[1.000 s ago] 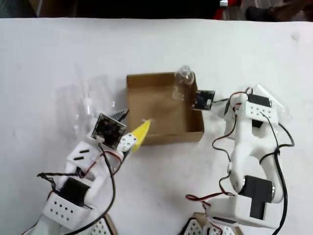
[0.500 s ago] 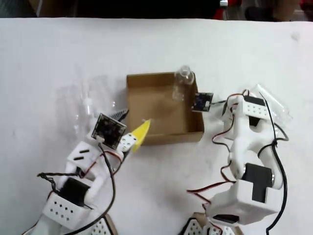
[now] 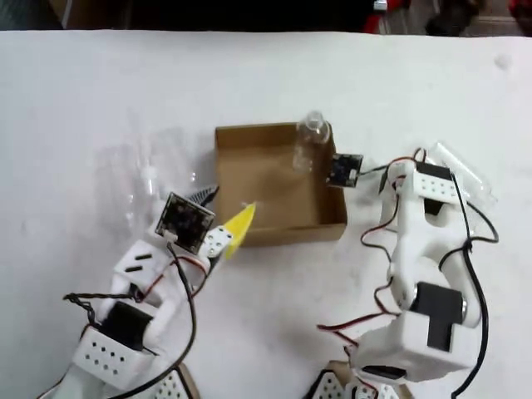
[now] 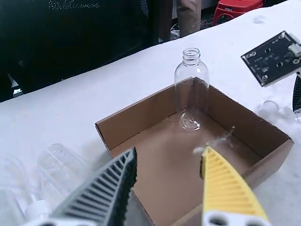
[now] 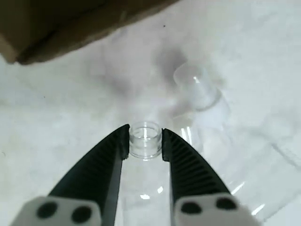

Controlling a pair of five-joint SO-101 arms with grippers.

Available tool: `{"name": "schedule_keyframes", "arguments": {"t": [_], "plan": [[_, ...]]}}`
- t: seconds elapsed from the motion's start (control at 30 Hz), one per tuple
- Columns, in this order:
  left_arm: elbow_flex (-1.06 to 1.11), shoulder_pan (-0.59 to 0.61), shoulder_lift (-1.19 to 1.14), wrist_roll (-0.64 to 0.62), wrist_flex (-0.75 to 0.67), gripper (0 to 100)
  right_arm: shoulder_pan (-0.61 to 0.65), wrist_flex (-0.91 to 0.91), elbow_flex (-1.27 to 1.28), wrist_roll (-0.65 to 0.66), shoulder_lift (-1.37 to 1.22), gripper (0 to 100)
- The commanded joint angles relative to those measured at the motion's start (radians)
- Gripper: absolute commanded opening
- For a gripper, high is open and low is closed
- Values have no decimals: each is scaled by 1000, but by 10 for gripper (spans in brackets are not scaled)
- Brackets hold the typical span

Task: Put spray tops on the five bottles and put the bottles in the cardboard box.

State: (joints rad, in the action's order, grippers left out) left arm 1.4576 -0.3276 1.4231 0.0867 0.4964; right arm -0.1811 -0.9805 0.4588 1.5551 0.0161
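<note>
The cardboard box (image 3: 249, 231) lies open at mid-table, and one clear uncapped bottle (image 3: 312, 140) stands upright in its far right corner. My left gripper (image 4: 169, 155) hovers open over the box's (image 4: 113, 129) near edge, holding nothing, with that standing bottle (image 4: 192, 89) beyond it. In the right wrist view my right gripper (image 5: 145, 134) is shut on the neck of a clear bottle (image 5: 143, 188) lying on the table just right of the box. A whitish spray top (image 5: 203, 96) rests beside that neck.
Several more clear bottles (image 4: 61, 162) lie on the table left of the box, faint in the high view (image 3: 145, 170). The right arm (image 3: 416, 241) stands close to the box's right wall, its wires looping alongside. Dark room beyond the table's far edge.
The right arm's lower links have shifted slightly, and the bottle by its gripper lies as before. The left arm, box and standing bottle are unchanged.
</note>
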Motion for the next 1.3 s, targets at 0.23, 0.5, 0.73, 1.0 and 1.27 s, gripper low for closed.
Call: {"name": "schedule_keyframes", "arguments": {"t": [0.23,0.5,0.73,1.0,1.27], "plan": [[-11,8,18,8,-21,211,131,-131,-8,-173,450,15],[-137,-147,18,-2,239,268,344,-124,-8,-697,665,15],[-143,-151,18,-103,238,272,493,64,3,-1318,682,15],[-137,-117,19,-213,183,272,702,87,17,-1576,693,15],[-74,-59,18,-207,63,270,832,8,11,-1579,694,15]]}}
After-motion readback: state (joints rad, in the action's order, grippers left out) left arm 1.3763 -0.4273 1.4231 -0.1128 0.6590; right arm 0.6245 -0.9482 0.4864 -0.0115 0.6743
